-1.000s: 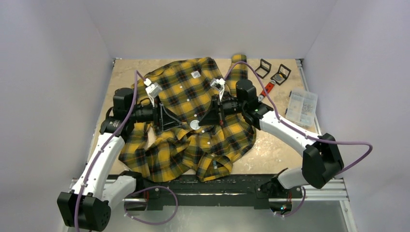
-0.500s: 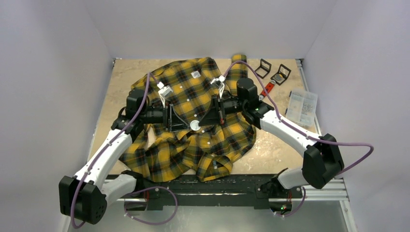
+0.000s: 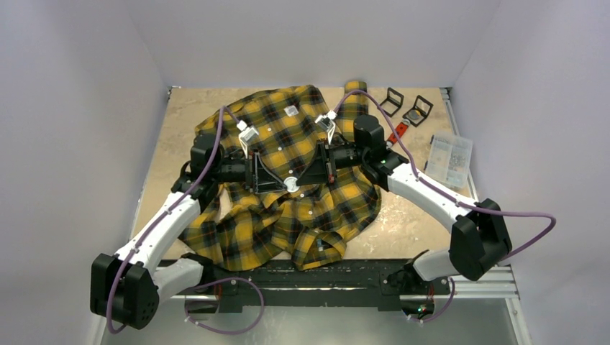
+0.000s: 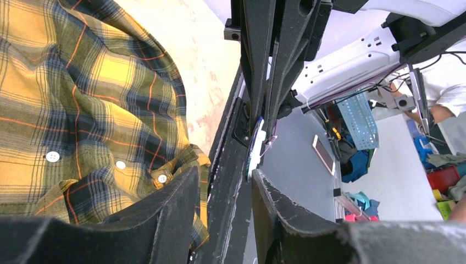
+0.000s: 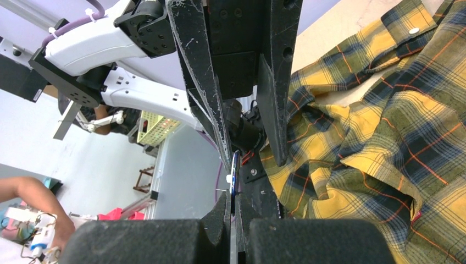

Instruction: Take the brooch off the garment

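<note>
The yellow and black plaid garment (image 3: pixel 288 180) lies crumpled across the table; it also shows in the left wrist view (image 4: pixel 82 110) and the right wrist view (image 5: pixel 384 137). The brooch (image 3: pixel 290 185) is a small round white disc, seen edge-on in the wrist views (image 5: pixel 234 173) (image 4: pixel 255 148). My right gripper (image 3: pixel 297 182) (image 5: pixel 235 204) is shut on the brooch and holds it above the cloth. My left gripper (image 3: pixel 283 184) (image 4: pixel 224 187) faces it from the left, open, its fingers (image 5: pixel 203 82) on either side of the brooch without touching it.
Two black brackets (image 3: pixel 392 100) (image 3: pixel 417 110), a red-handled tool (image 3: pixel 398 133) and a clear parts box (image 3: pixel 449 158) lie at the back right. White walls close in the table on three sides. The black base rail (image 3: pixel 345 277) runs along the near edge.
My left arm has swung right, bringing its open gripper up to the brooch. The right gripper has held the brooch almost still.
</note>
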{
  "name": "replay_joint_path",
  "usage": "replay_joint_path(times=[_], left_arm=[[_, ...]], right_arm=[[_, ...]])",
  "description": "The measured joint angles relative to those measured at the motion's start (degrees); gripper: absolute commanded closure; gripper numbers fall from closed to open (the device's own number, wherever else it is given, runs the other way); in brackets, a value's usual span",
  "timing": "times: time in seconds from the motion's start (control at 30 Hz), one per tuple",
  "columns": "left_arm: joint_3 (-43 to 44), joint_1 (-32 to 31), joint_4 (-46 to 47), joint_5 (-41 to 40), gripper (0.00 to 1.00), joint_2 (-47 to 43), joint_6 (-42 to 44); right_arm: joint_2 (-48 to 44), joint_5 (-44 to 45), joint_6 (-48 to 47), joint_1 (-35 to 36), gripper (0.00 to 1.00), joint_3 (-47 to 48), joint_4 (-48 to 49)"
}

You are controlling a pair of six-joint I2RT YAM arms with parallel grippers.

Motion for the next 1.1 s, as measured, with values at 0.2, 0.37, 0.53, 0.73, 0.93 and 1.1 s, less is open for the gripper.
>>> replay_joint_path(times=[0.2, 0.37, 0.53, 0.73, 0.93, 1.1], left_arm=[[-0.31, -0.09, 3.61, 0.31, 0.68, 0.33, -2.19], [-0.66, -0.61, 6.4, 0.55, 0.81, 1.18, -4.52], [-0.87, -0.9, 7.87, 1.6, 0.98, 1.18, -5.68], [-1.01, -1.25, 8.22, 1.99, 0.82, 1.16, -6.23], [-1.01, -1.25, 8.26, 2.08, 0.99, 1.16, -6.43], [-1.01, -1.46, 8.24, 2.47, 0.98, 1.16, -6.38]], right_arm=[[0.0, 0.09, -0.02, 0.15, 1.0, 0.0, 0.0], [0.0, 0.15, -0.04, 0.15, 1.0, -0.13, -0.09], [0.0, 0.44, -0.07, 0.13, 1.0, -0.44, -0.26], [0.0, 0.0, -0.07, 0.17, 1.0, -0.55, -0.15], [0.0, -0.04, -0.07, 0.2, 1.0, -0.74, 0.28], [0.0, -0.07, -0.07, 0.2, 1.0, -1.01, 0.31]])
